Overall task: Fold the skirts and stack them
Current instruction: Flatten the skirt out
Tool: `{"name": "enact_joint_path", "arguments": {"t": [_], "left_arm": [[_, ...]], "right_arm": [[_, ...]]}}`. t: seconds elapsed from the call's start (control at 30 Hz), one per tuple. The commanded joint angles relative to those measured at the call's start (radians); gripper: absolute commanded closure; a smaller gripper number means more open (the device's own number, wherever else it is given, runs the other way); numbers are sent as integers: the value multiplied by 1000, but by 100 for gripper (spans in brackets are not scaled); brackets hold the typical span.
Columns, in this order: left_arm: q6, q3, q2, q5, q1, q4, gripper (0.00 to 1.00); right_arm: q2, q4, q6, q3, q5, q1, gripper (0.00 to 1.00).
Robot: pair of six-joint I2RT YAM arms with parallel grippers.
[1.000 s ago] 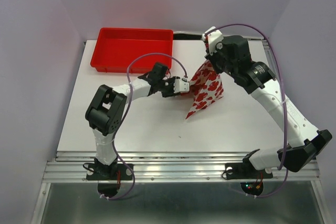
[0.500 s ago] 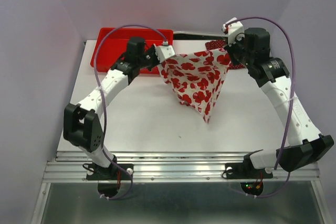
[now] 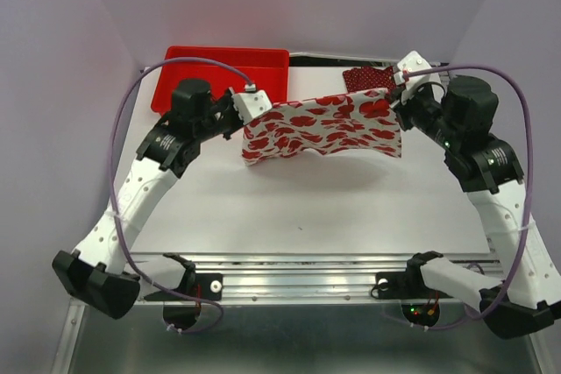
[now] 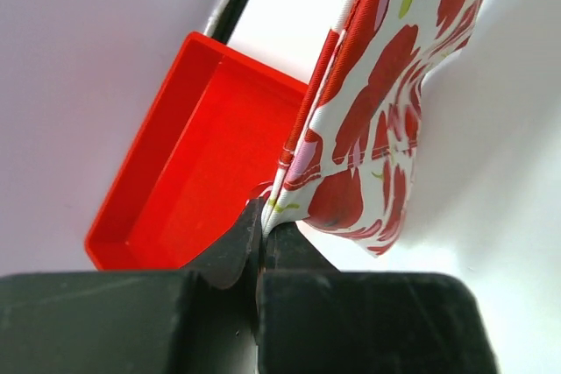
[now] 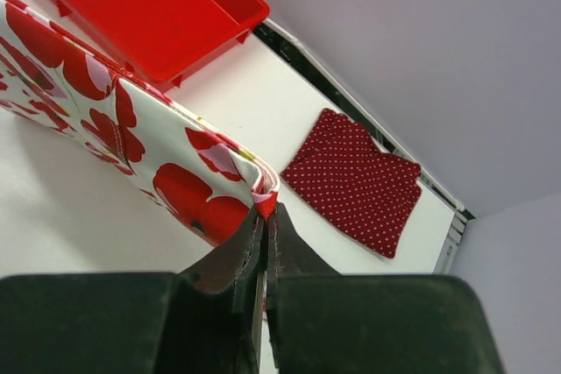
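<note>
Two grippers stretch the white, red-flowered skirt [image 3: 320, 126] above the table [image 3: 289, 208], its long axis running 9 to 3 o'clock. The left gripper [image 3: 252, 104] is clenched on its 9 o'clock corner, the right gripper [image 3: 401, 104] on its 3 o'clock corner, with the left arm [image 3: 131, 199] and right arm [image 3: 507, 216] bowed outward. The dark red polka-dot skirt [image 3: 368, 79] lies flat at 1 o'clock.

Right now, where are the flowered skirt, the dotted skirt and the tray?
flowered skirt [image 3: 324, 127]: top view, middle of the stretched cloth.
dotted skirt [image 5: 355, 183]: right wrist view, centre of the cloth.
tray [image 4: 215, 146]: left wrist view, bare floor.
</note>
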Motion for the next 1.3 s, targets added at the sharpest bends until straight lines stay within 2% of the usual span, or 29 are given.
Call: {"name": "enact_joint_path", "arguments": {"t": [0.0,0.13,0.3,0.53,0.67,0.7,0.8,0.9,1.0,1.1,1.2,1.27], "left_arm": [[-69,-50,-193,-84,36,-128,100],[-96,-73,-274,-20,32,-200,100],[-104,-96,-289,2,30,-220,100],[-152,-58,-96,-61,30,-133,100],[-166,46,66,-128,30,-69,100],[-166,73,67,-151,30,-58,100],[-159,206,162,-228,30,-36,100],[-150,330,194,-257,30,-32,100],[-124,404,193,-267,30,-33,100],[-89,360,161,-227,29,-42,100],[-61,196,81,-156,12,-49,100],[-47,34,12,-130,-7,-46,100]], "right_arm": [[-94,-61,-30,-25,84,-35,99],[-137,-101,-18,-42,63,-35,99],[-130,-92,-15,-61,30,-35,99],[-13,50,-24,-98,35,-35,99],[110,145,-45,-43,58,-35,99],[133,151,-48,-19,52,-46,99],[215,158,-80,108,24,-75,99],[271,157,-111,228,-28,-110,99],[282,152,-153,262,-78,-139,99],[231,143,-202,200,-128,-139,99],[144,103,-272,36,-215,-139,99],[79,62,-352,-110,-273,-139,99]]}}
